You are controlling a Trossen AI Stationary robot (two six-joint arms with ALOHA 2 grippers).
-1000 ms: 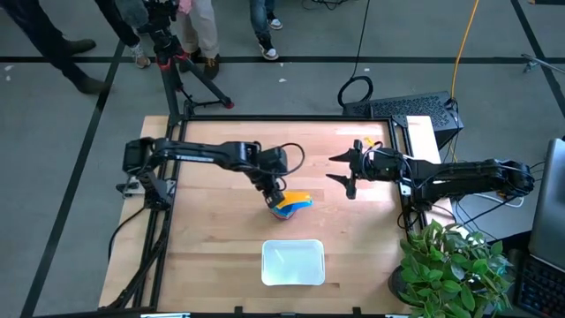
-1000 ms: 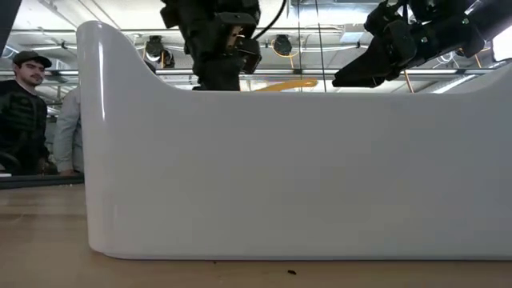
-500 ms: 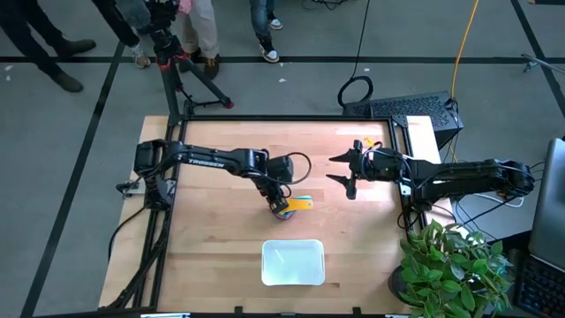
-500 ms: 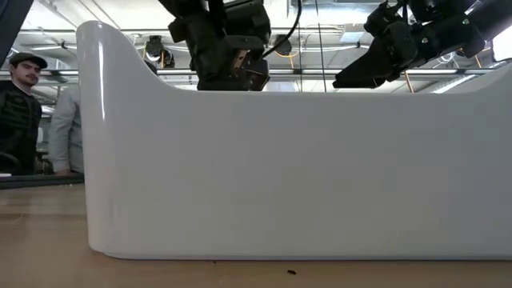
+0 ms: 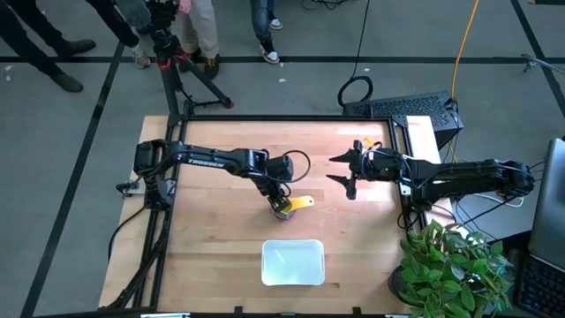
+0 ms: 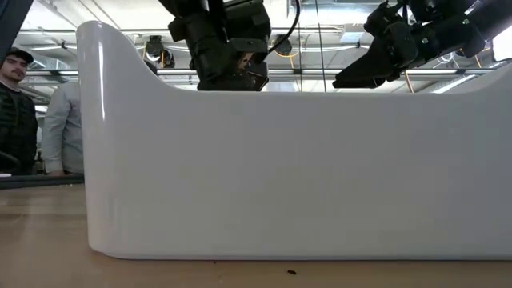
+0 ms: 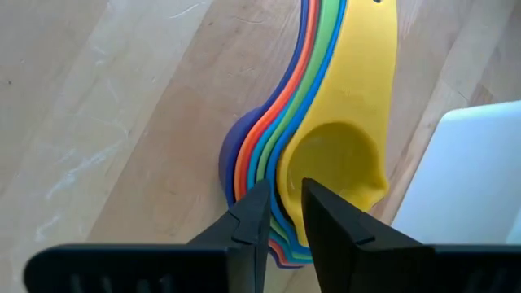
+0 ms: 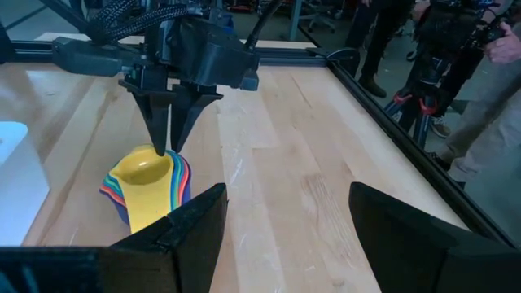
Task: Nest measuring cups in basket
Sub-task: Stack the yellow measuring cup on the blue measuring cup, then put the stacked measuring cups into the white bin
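Observation:
The measuring cups [image 7: 326,122] sit nested in one stack, yellow on top, with green, light blue, orange and dark blue rims fanned beneath it. The stack lies at mid-table [image 5: 291,205], its handles pointing toward the table's right edge. My left gripper [image 7: 285,185] [image 5: 281,206] stands over the stack and is opening to let go of it. The white basket [image 5: 293,265] rests flat near the table's near edge and fills the low view [image 6: 280,160]. My right gripper [image 5: 342,172] [image 8: 286,191] hovers open to the stack's right, touching nothing. My left gripper is at the bowl rims [image 7: 281,175] of the nested cups on the side opposite the handles. One finger [image 7: 326,216] is inside the yellow bowl and the other [image 7: 248,220] is outside the stack. The fingers [image 8: 167,134] come from above, pointing down. The stack rests on the wood.
Bare wood lies all around the stack and between it and the basket's corner [image 7: 472,179]. A tripod [image 5: 177,62] and people's legs [image 5: 203,35] stand beyond the far edge. People [image 6: 20,112] show in the room. A potted plant [image 5: 450,265] sits off the near right corner.
My left gripper has moved a little toward the near edge and down, setting the stack on the table. The yellow handle that showed above the basket's rim in the low view has dropped out of sight. My right arm has kept still.

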